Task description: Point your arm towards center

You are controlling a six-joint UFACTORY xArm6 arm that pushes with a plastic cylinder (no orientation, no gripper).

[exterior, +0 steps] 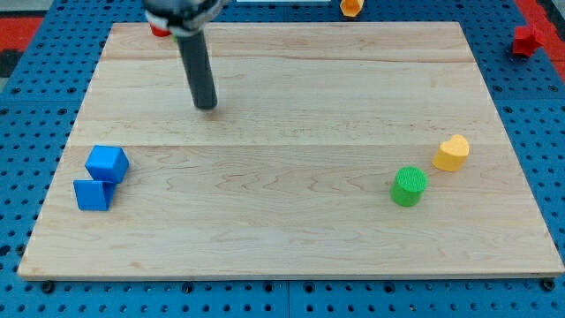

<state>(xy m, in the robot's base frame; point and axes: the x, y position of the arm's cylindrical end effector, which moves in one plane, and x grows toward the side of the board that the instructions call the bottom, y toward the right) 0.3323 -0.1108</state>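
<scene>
Two blue blocks (107,162), green cylinder (409,186), yellow block (451,153), pale wooden board (291,88).

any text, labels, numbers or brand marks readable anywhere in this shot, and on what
None: no words, numbers, labels or signs can be read anywhere.
The wooden board shows only grain.
The two blue blocks, green cylinder and yellow block have plain faces.
My tip and its dark rod carry no marking.
</scene>
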